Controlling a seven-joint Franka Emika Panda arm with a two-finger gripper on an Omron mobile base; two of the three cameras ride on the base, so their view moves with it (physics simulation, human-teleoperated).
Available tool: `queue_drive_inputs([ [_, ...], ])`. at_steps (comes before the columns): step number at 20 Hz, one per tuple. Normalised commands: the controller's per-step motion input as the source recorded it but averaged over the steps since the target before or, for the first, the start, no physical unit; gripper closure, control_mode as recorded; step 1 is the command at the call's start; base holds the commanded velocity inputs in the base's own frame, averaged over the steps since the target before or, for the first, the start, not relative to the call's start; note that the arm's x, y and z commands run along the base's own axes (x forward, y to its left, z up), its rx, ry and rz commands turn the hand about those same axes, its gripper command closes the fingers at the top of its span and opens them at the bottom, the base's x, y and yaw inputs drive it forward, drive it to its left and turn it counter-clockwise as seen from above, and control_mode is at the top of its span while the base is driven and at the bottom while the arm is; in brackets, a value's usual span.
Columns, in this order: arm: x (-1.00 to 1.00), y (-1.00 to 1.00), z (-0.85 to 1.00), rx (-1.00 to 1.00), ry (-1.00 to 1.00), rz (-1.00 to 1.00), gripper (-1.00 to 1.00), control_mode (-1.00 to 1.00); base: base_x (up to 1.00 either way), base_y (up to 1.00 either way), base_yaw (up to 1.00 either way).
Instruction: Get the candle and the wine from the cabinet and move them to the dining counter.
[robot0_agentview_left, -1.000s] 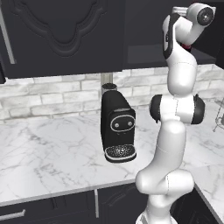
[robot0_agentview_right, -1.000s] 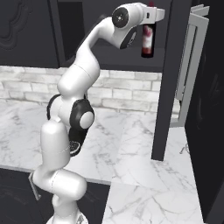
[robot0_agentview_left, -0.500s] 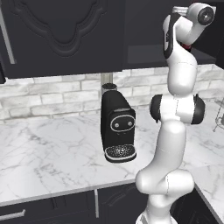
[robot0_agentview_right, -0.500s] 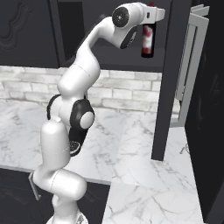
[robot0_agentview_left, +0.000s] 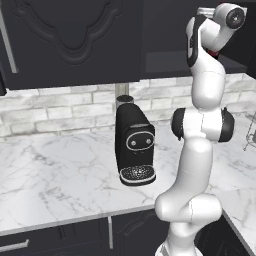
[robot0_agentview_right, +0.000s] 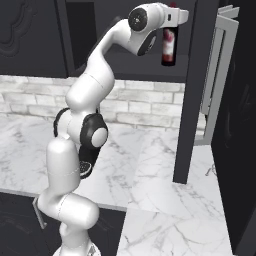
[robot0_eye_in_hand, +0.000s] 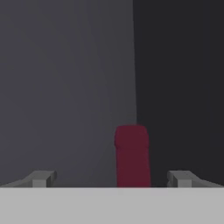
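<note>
A: What is shown, and what could go wrong from here?

B: A white robot arm is raised into an open black wall cabinet (robot0_agentview_right: 200, 90) above a marble worktop (robot0_agentview_left: 60, 175). The gripper (robot0_eye_in_hand: 111, 178) is seen from the hand camera with its two fingertips (robot0_eye_in_hand: 41, 178) spread fully apart and nothing clamped between them. The wine bottle (robot0_agentview_right: 169, 46) is not yet gripped. If the fingers are closed too high on the narrow red-capped neck, the bottle could be judged likely to slip or swing when lifted. If the hand is pushed further forward first, the bottle could be knocked over against the cabinet's back wall. The dark cabinet post beside the bottle could also be struck when the bottle is drawn out.

A: Where does the bottle lie relative to the hand?

B: In the hand camera, the red cap (robot0_eye_in_hand: 131, 155) is seen upright between the two open fingertips, slightly nearer the right one, touching neither. From the right base camera, the bottle is seen standing in the cabinet just beside and below the hand. A black coffee machine (robot0_agentview_left: 134, 147) is seen on the worktop, well apart from the hand. The candle cannot be made out.
</note>
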Motion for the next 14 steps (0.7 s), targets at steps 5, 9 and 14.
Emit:
queue_drive_inputs([
  [5,0.00,0.00,-0.07,0.00,0.00,0.00,-1.00,-1.00,0.00,0.00,0.00],
  [9,0.00,0.00,-0.12,0.00,0.00,0.00,-1.00,-1.00,0.00,0.00,0.00],
  [14,0.00,0.00,-0.11,0.00,0.00,0.00,-1.00,-1.00,0.00,0.00,0.00],
])
